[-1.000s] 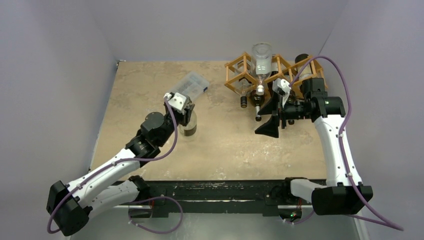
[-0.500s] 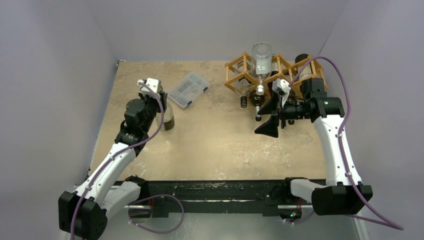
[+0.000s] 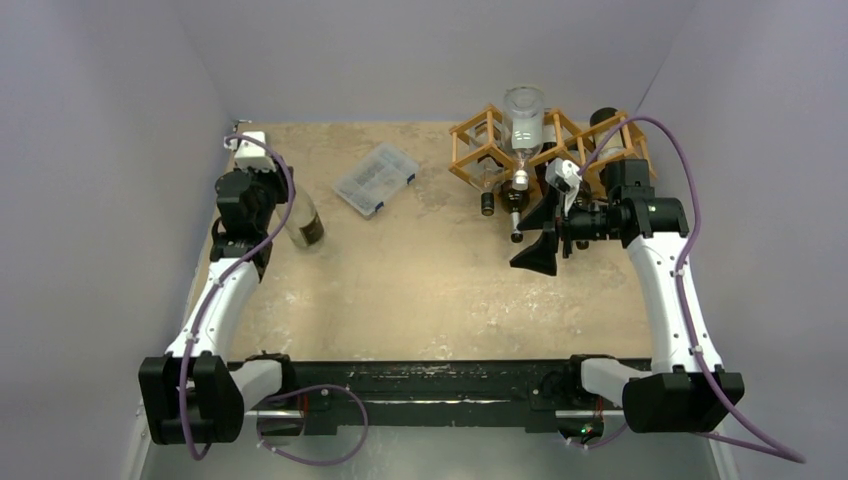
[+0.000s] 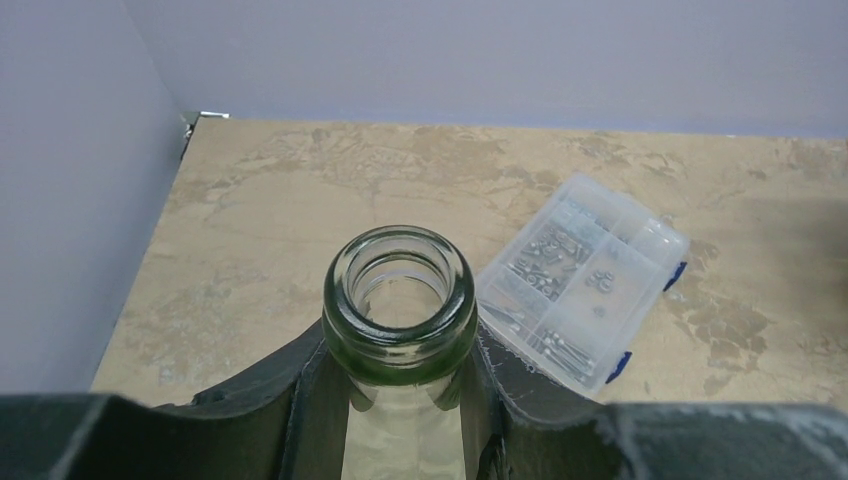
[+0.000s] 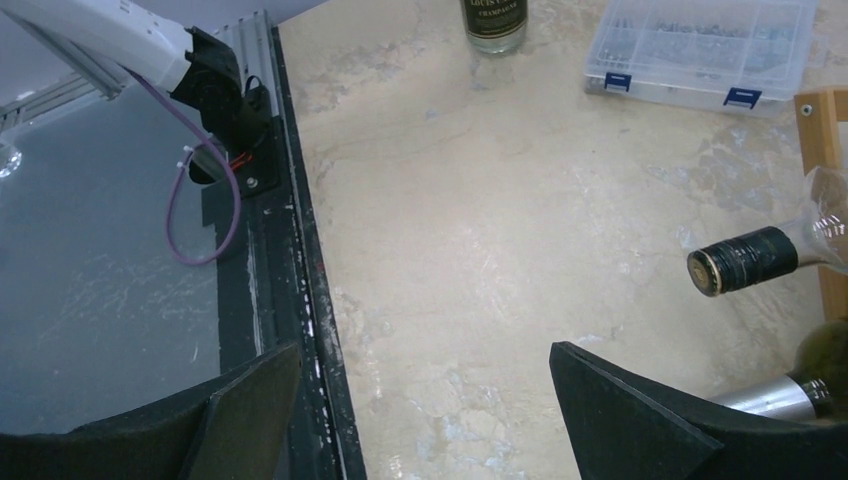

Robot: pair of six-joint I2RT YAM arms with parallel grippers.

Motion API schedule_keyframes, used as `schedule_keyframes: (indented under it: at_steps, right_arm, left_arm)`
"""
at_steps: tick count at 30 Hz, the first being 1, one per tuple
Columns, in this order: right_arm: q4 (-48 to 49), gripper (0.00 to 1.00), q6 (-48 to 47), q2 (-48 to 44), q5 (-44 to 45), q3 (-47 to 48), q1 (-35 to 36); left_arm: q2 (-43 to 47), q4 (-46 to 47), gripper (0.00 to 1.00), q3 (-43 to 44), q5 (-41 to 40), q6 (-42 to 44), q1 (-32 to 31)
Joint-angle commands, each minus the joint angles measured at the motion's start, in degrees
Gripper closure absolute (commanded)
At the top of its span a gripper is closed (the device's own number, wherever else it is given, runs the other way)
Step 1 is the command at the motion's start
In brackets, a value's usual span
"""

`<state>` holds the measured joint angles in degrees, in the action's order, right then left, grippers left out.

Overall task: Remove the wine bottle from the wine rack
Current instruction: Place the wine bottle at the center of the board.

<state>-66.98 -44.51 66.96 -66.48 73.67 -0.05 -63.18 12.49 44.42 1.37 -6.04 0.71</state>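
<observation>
Left arm [image 3: 225, 290] has jaws clamped, right arm [image 3: 670, 280] has jaws wide.

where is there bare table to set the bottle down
The wide middle, between the box and the rack, down to the near edge, is bare. Crowded at far right: rack, bottle necks and the open right gripper.

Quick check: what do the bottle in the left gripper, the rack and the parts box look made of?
Wine bottle: greenish glass, glossy; its thick rim is see-through. Wine rack: light-brown wooden rods, apparently matte. Parts box: clear plastic, probably; contents show through, blue latches.
</observation>
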Motion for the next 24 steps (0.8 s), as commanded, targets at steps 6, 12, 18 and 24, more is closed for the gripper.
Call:
schedule_keyframes:
  at_steps: [6,12,18,24]
  right_arm:
    - [1.94,0.01,1.09,-1.34,0.40,-0.63,-1.53]
    - [2.01,0.01,1.25,-1.76,0.47,-0.76,-1.61]
    - [2.57,0.01,1.77,-1.91,0.65,-1.16,-1.70]
    - [2.56,0.01,1.80,-2.15,0.73,-1.27,-1.81]
  left_arm:
    - [-2.31,13.33,1.00,10.40,4.85,-1.89,6.36]
    - [-5.63,13.69,1.00,12.89,6.00,-3.47,9.11]
    - [-8.49,13.64,1.00,14.78,7.67,-4.59,10.88]
    - [-11.23,14.48,1.00,15.96,8.87,-5.04,11.63]
